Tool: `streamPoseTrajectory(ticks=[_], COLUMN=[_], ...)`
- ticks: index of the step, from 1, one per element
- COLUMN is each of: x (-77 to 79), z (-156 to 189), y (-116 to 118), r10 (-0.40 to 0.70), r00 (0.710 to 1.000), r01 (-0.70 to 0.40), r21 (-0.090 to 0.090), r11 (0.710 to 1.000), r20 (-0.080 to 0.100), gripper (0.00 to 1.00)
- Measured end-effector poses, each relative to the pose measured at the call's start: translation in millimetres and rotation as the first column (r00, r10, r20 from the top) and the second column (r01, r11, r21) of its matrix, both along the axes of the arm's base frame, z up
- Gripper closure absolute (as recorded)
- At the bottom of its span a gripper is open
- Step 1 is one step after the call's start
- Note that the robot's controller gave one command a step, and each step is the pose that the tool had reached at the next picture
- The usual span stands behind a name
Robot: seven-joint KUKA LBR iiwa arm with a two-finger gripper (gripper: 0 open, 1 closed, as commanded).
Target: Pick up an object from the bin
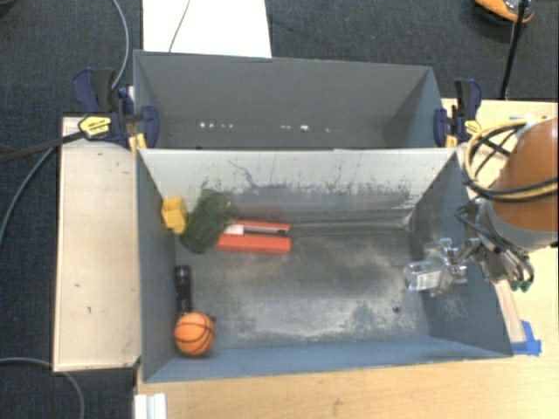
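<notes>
Arm (511, 234) enters the bin (288, 103) over its right edge. Jaws sit low by the right wall, above bare floor; cannot tell whether open or closed. Things lie along the left side, well apart from the jaws: yellow block (173, 214), dark green lump (207, 219) and red box (254, 238) toward the back, black cylinder (182, 286) and orange ball (194, 333) at the front-left corner.

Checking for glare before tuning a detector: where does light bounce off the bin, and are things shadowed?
Camera view: small bright glints along the bin's far wall; dull sheen on its scuffed floor; the orange ball and black piece sit by the darker left wall.
</notes>
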State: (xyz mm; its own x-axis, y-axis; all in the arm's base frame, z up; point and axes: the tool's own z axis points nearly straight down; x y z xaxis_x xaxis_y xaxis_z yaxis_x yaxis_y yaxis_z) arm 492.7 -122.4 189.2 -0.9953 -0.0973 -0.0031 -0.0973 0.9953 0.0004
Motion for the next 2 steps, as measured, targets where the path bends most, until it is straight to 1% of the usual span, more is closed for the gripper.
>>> streamPoseTrajectory(ticks=[1, 2], x=[0.0, 1.2], z=[0.0, 45.0], y=[0.1, 4.3], r10=[0.001, -0.002], r00=[1.000, 1.000], r01=[-0.001, 0.002], r21=[0.000, 0.001], r11=[1.000, 1.000], r20=[0.000, -0.005], gripper=[1.00, 1.00])
